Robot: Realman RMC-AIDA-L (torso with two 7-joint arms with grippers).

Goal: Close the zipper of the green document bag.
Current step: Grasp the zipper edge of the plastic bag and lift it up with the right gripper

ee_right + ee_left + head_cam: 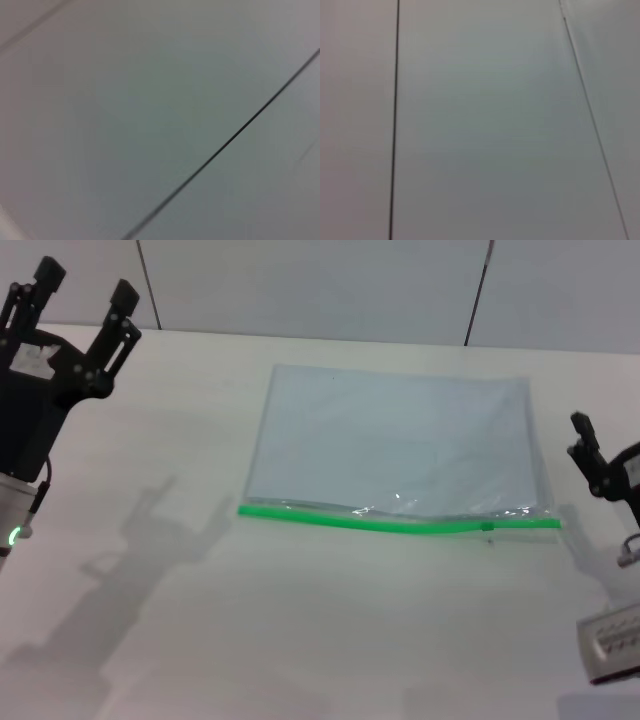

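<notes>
The green document bag (400,445) lies flat on the white table (300,630), a pale translucent pouch. Its zipper (360,519), a bright green strip, runs along the bag's near long edge. A small slider (487,527) sits close to the strip's right end. My left gripper (85,290) is raised at the far left, well away from the bag, open and holding nothing. My right gripper (590,455) shows only partly at the right border, just beyond the bag's right edge. Neither wrist view shows the bag or any fingers.
A grey panelled wall (320,285) with dark seams stands behind the table. Both wrist views show only such grey panels (485,125) (125,100) with thin seams. The arms cast shadows on the table at the left front.
</notes>
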